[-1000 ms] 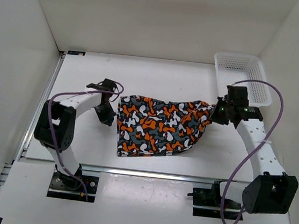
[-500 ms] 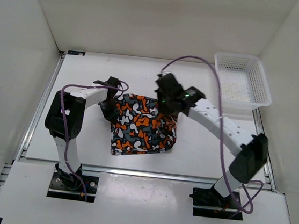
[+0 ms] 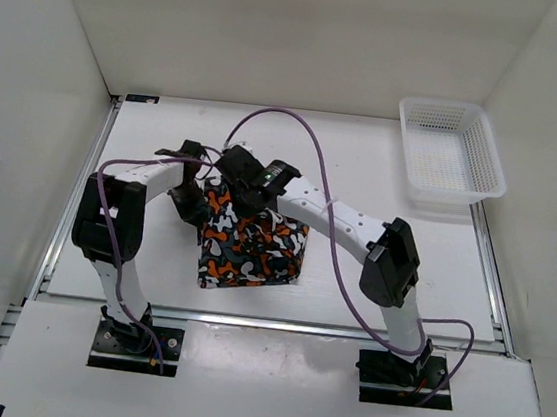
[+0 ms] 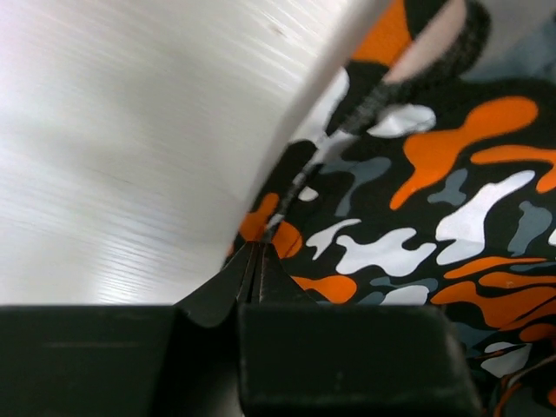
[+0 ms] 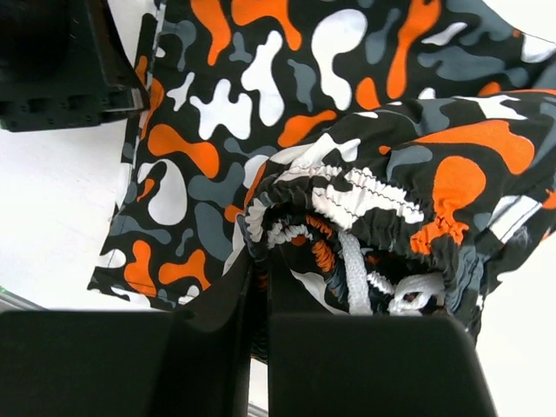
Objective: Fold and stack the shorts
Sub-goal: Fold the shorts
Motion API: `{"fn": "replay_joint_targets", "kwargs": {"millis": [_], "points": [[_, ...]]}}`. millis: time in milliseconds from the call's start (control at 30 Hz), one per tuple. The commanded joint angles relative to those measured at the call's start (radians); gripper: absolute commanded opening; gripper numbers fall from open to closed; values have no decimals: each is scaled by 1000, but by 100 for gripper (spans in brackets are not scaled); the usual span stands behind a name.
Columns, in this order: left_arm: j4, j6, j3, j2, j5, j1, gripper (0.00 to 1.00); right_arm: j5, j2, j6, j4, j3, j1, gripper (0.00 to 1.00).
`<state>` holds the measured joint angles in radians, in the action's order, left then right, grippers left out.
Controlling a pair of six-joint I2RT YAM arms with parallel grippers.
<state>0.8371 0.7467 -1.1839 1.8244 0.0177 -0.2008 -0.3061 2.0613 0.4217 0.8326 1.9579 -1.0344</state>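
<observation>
Looks like a robotics lab test cell: plain white walls [image 3: 56, 42] boxing in a white table [image 3: 364, 168], an aluminium rail [image 3: 275, 323] along its near edge, left arm [image 3: 106, 224] and right arm [image 3: 343, 219] with purple cables [image 3: 281, 112] bolted to black base plates [image 3: 137, 345], a white mesh basket [image 3: 441, 105].

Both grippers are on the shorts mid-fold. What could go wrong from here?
1. The right gripper pinches a bunched waistband of the shorts; on release the fold may land lumpy or spring open.
2. It sits close beside the left gripper, which pinches the fabric's edge; they may collide while pulling away.
</observation>
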Motion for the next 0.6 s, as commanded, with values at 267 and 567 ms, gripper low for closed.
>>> {"fn": "replay_joint_targets", "kwargs": {"millis": [267,567], "points": [[-7,-44,21,-60,-10,52,10,91,85,-14,-46,136,-47,0],[-7,-62,21,-80,-19,83,10,254,123,-26,-183,151,-47,7]]}}
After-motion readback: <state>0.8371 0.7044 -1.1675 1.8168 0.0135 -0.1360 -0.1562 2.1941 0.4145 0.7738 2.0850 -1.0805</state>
